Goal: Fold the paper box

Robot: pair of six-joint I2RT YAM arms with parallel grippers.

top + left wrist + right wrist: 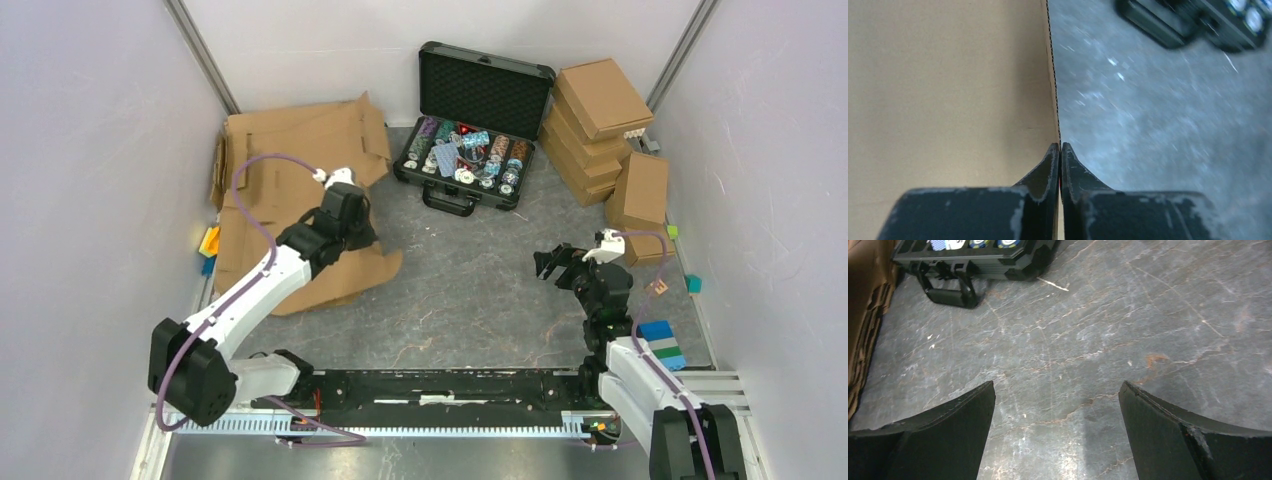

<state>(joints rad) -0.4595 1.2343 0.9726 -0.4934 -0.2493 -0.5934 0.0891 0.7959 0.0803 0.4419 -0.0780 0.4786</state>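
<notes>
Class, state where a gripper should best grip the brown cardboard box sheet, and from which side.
Grip the paper box at its thin corrugated edge, approaching from the bare table beside it. A flat sheet offers nothing else to pinch; the left gripper is shut there.

Left arm covers paper box middle; left wrist view: black case blurred

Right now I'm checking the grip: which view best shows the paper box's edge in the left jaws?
Left wrist: the paper box feeds its corrugated edge between the shut left jaws. In top external the arm hides that pinch. Right wrist catches only a brown strip at left.
</notes>
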